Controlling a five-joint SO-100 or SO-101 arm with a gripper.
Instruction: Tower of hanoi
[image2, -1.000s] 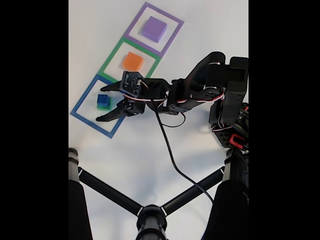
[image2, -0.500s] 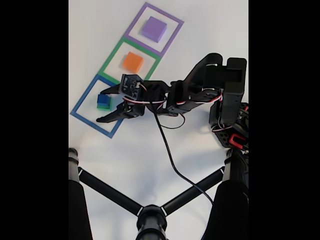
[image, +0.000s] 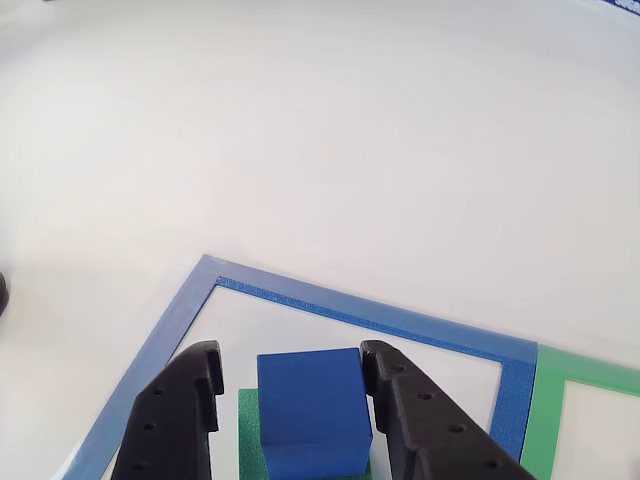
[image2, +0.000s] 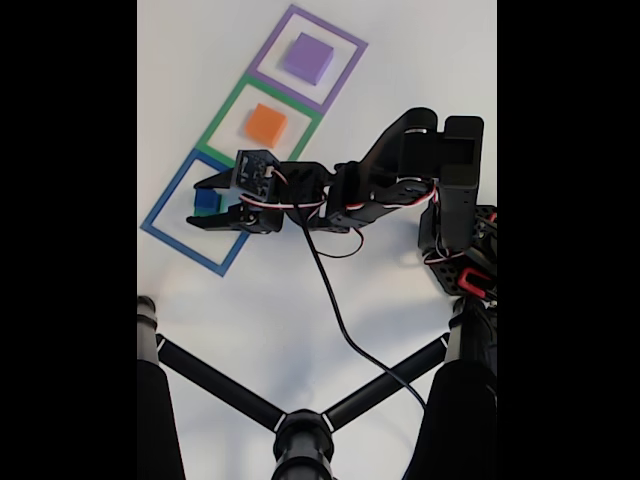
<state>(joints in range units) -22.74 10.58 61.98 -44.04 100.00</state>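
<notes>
Tool (image: 290, 375) spread, fingers either side of blue block (image: 312, 408) atop green block (image: 250, 420), inside blue outline (image: 370, 315).

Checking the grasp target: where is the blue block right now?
In the other view the blue block sits on the green block, inside the blue tape square, between the hand's open fingers.

Small blue foam block (image: 312, 408): matt, finely grainy.
Black plastic gripper (image: 290, 375): smooth, faint sheen, small holes.
White counter (image: 320, 150): smooth, matt.
Blue tape outline (image: 360, 312): slightly textured.
</notes>
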